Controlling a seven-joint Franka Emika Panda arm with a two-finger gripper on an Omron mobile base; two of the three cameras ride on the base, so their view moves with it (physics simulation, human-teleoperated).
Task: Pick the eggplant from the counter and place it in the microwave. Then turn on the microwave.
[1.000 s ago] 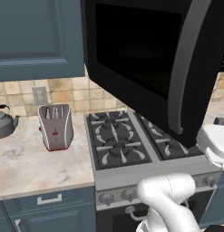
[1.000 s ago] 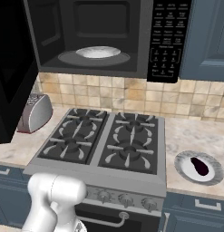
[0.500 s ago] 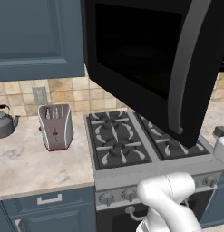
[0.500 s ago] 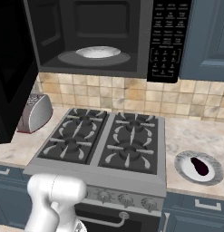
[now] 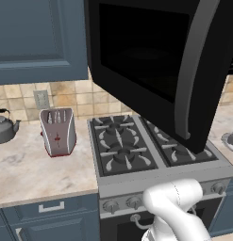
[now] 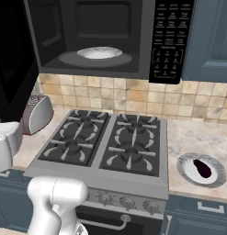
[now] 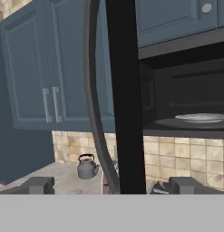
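On the worktop [image 6: 188,133] to the right of the gas stove [image 6: 108,147], the eggplant [image 6: 203,168] lies on a small round plate [image 6: 186,165], dark purple against the pale dish, well apart from the arm. Above the stove the microwave [image 6: 110,36] stands with its door [image 5: 151,61] swung wide open toward the left; in the left base view that door's dark window and long handle [image 5: 191,70] hang out over the burners. Inside the cavity a white turntable plate [image 6: 100,53] sits bare, and the button keypad [image 6: 169,39] runs down the right side of the black front. The fingers [image 7: 41,185] rise as two dark tips at the bottom of the hand view, standing wide apart with nothing between them; the gripper [image 7: 111,186] looks straight at the edge of the open door, with the turntable plate visible past it on the right. A silver toaster [image 5: 57,131] stands on the worktop left of the stove, and a grey kettle [image 5: 4,126] sits further left against the tiled wall. Blue cabinets [image 7: 50,68] hang beside the microwave, and blue drawer fronts [image 5: 47,214] run below the worktop. The arm's white elbow [image 5: 172,200] shows low in front of the stove knobs.
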